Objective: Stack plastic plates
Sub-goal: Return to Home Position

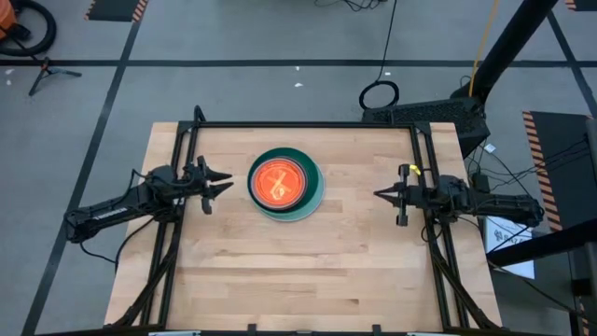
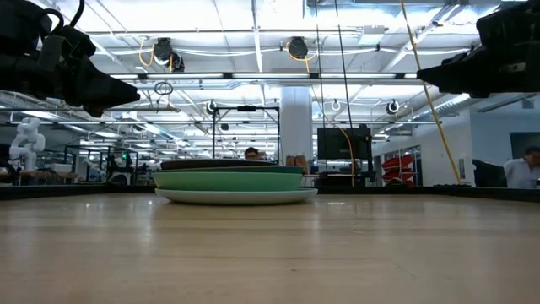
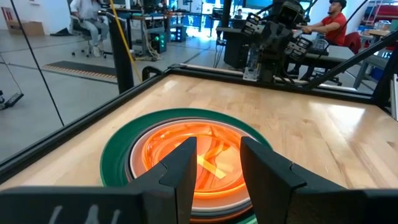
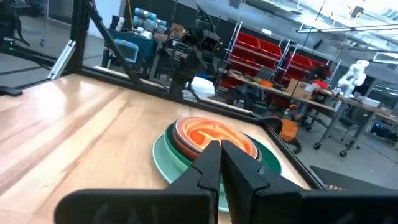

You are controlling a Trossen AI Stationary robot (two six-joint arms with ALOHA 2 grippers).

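One stack of plastic plates [image 1: 284, 184] stands on the table, a little left of its middle. A pale plate rests on the wood at the bottom [image 2: 236, 196], light green and dark green ones lie above it, and a translucent orange divided plate [image 3: 199, 158] tops the pile [image 4: 211, 138]. My left gripper [image 1: 227, 184] hovers above the table just left of the stack, open, holding nothing [image 3: 217, 165]. My right gripper [image 1: 378, 195] hovers well to the stack's right, fingers shut and empty [image 4: 221, 158].
A black frame [image 1: 308, 124] runs along the table's far edge and down both sides. Bare wood [image 1: 298, 271] stretches between the stack and the near edge. People sit at benches in the room beyond [image 3: 323, 25].
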